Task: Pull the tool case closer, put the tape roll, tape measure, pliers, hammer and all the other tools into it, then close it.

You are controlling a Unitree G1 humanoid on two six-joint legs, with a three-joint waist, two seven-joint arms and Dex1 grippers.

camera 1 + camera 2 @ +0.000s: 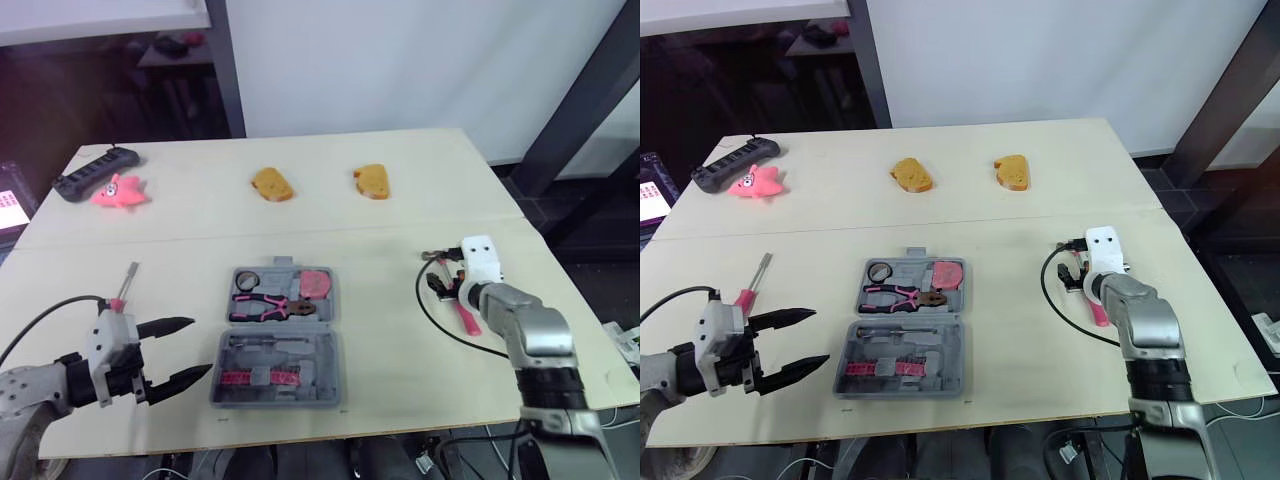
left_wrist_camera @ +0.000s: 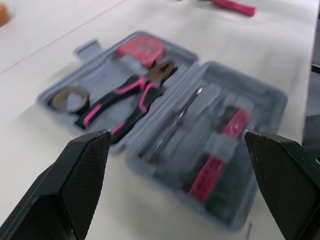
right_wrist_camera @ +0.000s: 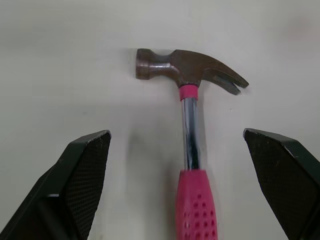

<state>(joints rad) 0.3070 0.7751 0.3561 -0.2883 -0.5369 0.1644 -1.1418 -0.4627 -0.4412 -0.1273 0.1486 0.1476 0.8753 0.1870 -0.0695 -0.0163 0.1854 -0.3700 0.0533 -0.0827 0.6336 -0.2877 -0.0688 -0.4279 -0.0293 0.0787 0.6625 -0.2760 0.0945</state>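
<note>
Between the two tools, near the front edge of the pale wooden surface [image 1: 400,225], a grey plastic tool case [image 1: 328,392] lies open and flat. It sits close in, so I'd judge the pulling step done. The half farther from the tools already holds a dark tape roll [image 1: 247,279], a pink tape measure [image 1: 318,284] and a pair of pliers with pink-and-black handles [image 1: 272,305]. The nearer half carries a slim steel shaft [image 2: 175,122] and a pink strip of small bits [image 1: 258,378].

Two things look left to pack. A steel claw hammer with a pink grip [image 3: 190,145] lies on the surface straight ahead of the right tool [image 3: 176,134]. A small screwdriver with a pink handle [image 1: 750,285] lies just beyond the left tool [image 1: 198,346], on the side away from the case. After those, the lid has to come down, so I'd put the job a little past halfway.

The right tool's black fingers [image 3: 82,175] stand wide apart, one on either side of the hammer's shaft, with clear surface between each and the steel. It grips nothing yet, and it looks lined up for the pick. The left tool is spread just as wide and empty. Its tips point at the case's near half and stop just short of the rim.
</note>
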